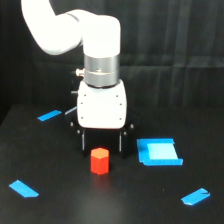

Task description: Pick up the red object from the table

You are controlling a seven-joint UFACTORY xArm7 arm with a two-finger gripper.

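Observation:
The red object (99,160), a small red-orange hexagonal block, stands upright on the black table (60,165). My gripper (101,144) hangs from the white arm, pointing down, directly over and slightly behind the block. Its two dark fingers (82,140) are spread wider than the block, one on each side of it in this view. The fingertips end about level with the block's top. I cannot tell whether they touch it. Nothing is held.
A flat blue square piece (159,152) lies just to the exterior view's right of the block. Blue tape strips lie at the back left (49,115), front left (23,188) and front right (195,196).

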